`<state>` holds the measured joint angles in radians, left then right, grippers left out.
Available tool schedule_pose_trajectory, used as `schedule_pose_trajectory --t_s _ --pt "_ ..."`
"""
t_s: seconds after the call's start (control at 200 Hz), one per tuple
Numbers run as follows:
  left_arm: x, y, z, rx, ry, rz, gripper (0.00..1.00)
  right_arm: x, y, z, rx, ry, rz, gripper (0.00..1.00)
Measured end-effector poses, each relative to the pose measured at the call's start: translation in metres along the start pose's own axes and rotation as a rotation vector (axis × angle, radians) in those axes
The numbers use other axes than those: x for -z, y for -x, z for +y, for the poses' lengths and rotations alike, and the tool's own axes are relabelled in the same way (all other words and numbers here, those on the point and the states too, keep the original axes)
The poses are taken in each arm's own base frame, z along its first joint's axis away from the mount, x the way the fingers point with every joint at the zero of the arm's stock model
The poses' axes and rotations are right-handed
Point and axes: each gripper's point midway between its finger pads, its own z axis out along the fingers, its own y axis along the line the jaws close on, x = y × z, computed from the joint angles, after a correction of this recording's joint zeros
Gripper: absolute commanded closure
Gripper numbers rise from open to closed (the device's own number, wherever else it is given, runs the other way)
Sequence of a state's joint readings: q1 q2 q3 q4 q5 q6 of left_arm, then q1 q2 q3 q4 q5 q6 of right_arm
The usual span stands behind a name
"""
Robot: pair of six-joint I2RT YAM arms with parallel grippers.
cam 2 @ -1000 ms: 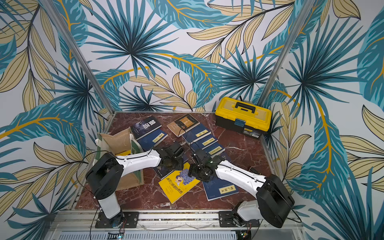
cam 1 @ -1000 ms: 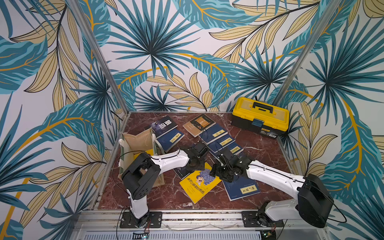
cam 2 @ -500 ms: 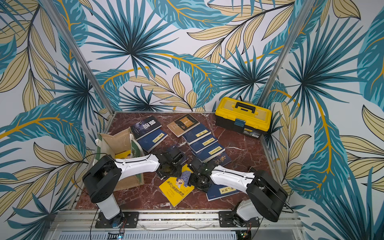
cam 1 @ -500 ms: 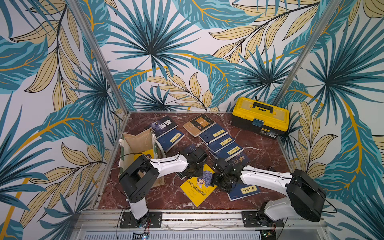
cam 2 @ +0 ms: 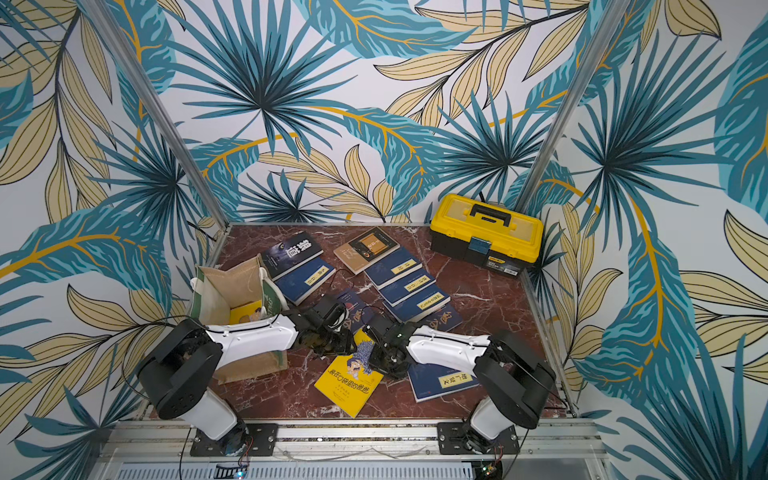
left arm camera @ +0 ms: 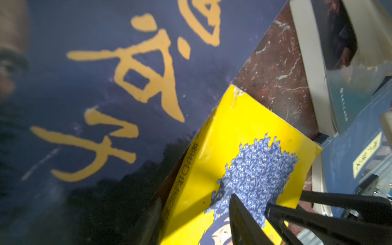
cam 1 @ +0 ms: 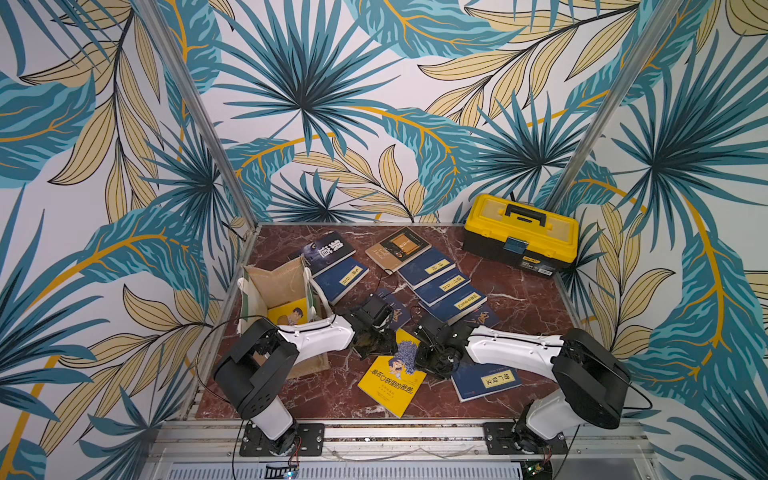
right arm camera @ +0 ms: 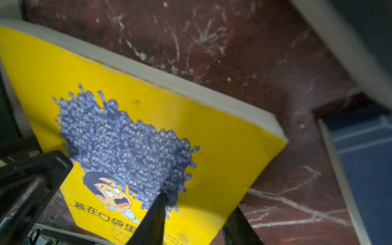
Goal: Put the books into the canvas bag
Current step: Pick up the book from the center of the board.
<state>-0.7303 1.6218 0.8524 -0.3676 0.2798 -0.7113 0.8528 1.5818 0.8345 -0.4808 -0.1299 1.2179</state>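
My right jaws are at the edge of the yellow book (right arm camera: pixel 212 137), one finger (right arm camera: pixel 154 218) on its cover; gripping or not, I cannot tell. My left jaws, state hidden, are at the yellow book's edge too, one finger over its cover. The canvas bag (cam 1: pixel 274 282) stands near, left of them.

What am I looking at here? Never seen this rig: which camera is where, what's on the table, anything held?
Two white robot arms, each ending in a two-finger gripper. The wide pictures come from one overhead stereo camera; the close-ups from cameras on the wrists. On the red marble table lie thin books, mostly navy, a yellow toolbox and an open canvas bag with one yellow book inside. The right gripper straddles the edge of the yellow cartoon book in front; whether it clamps is unclear. The left gripper straddles the edge of the same yellow book; its grip is unclear too.
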Motion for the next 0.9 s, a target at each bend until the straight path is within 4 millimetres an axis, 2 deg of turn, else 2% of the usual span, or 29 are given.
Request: schedule_pose_trajectory --t_s 0.215,0.351,0.461,0.626,0.786,0.901 --pt "0.007 0.003 -0.003 0.004 -0.035 -0.004 0.59 -0.001 0.004 0.002 -0.012 -0.011 0.048 0.69" --pt "0.020 0.007 -0.020 -0.006 -0.107 -0.025 0.66 -0.002 0.005 0.003 -0.016 0.007 0.048 0.69" --pt "0.032 0.010 -0.036 -0.022 -0.174 -0.044 0.70 -0.005 0.009 0.012 -0.014 0.069 0.029 0.69" --pt "0.036 0.010 -0.046 -0.038 -0.219 -0.047 0.84 -0.006 0.014 0.024 -0.001 0.136 0.005 0.68" --pt "0.039 0.012 -0.047 -0.052 -0.222 -0.054 0.97 -0.002 0.018 0.024 0.017 0.149 -0.026 0.59" --pt "0.047 0.012 -0.046 -0.075 -0.188 -0.062 1.00 0.011 0.026 0.024 0.059 0.150 -0.092 0.48"
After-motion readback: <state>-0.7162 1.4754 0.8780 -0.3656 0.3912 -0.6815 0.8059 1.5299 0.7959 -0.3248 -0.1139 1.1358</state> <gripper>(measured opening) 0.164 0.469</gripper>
